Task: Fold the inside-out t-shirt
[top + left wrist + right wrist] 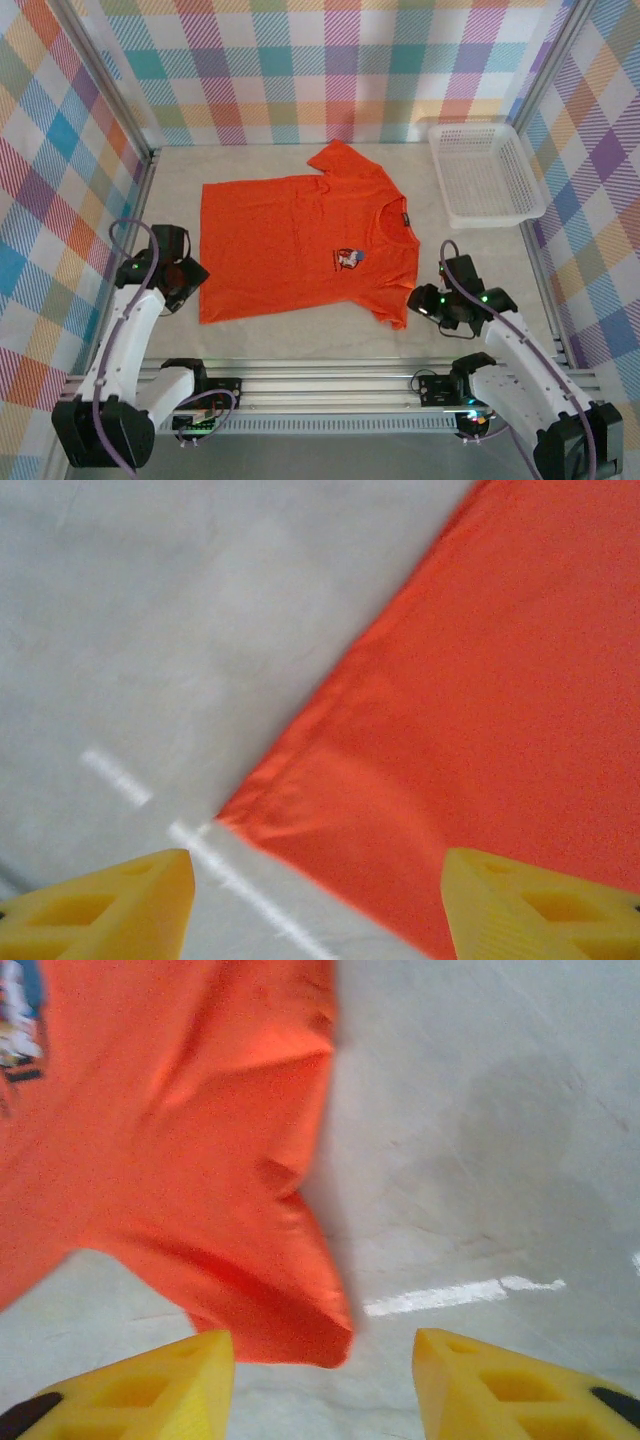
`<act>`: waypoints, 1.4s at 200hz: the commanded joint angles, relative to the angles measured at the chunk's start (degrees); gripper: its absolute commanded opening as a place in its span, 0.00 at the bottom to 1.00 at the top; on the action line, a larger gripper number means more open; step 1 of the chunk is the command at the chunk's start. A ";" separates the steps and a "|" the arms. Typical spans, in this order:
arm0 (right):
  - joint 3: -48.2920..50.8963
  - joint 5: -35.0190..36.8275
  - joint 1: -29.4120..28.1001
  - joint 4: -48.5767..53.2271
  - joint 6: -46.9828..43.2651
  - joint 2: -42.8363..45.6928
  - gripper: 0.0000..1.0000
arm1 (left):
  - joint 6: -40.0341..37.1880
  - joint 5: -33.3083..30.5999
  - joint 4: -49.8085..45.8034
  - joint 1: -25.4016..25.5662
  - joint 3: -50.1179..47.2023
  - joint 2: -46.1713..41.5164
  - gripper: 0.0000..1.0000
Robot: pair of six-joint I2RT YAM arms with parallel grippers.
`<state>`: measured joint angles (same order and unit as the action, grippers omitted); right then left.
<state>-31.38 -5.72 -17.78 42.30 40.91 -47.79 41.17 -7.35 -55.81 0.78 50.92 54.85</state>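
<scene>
The inside-out t-shirt (300, 240) lies spread flat in the middle of the counter (480, 255). Its collar points toward the right of the frame and its hem toward the left. A small print (349, 258) sits on the chest, and a dark label (405, 215) marks the collar. One sleeve points toward the top of the frame, the other toward the lower right.

The left claw (180, 272) hangs at the lower left corner of the shirt. In the left wrist view its yellow fingers (110, 900) stand apart, released, with the hem corner lying on the counter between them and nothing gripped.

The right claw (425, 300) sits just beside the lower right sleeve. In the right wrist view its fingers (150, 1385) are also spread and released, with the sleeve tip resting on the counter between them.

A white mesh basket (490, 170) stands in the upper right, well apart from the shirt. Checked walls (330, 60) surround the counter.
</scene>
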 commanded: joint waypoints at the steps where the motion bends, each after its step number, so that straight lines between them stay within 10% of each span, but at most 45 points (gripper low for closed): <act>1: -2.90 -5.19 -1.44 -2.02 -1.18 -4.34 0.42 | -0.36 5.31 7.29 3.24 2.04 -0.60 0.63; 23: -3.96 -5.59 -8.84 -4.84 1.31 -8.05 0.20 | 3.25 9.20 15.69 10.71 0.53 5.42 0.56; 68: -4.25 1.51 -23.42 -5.19 5.51 -11.86 0.17 | 4.70 11.07 21.62 17.07 2.75 21.45 0.46; 201: -7.12 9.55 -26.26 -10.81 8.60 -31.05 0.40 | 2.78 10.29 20.26 17.02 7.01 27.69 0.42; 240: -8.15 11.25 -26.25 -7.54 9.71 -27.89 0.00 | 2.25 9.68 19.38 16.80 7.82 28.75 0.42; 280: -10.37 5.21 -26.26 -0.59 8.09 -18.84 0.00 | 0.96 7.68 19.41 16.39 8.83 31.48 0.40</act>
<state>-39.31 3.33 -43.66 35.86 49.71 -71.64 43.88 2.92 -34.59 17.69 58.00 84.33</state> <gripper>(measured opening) 0.049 0.406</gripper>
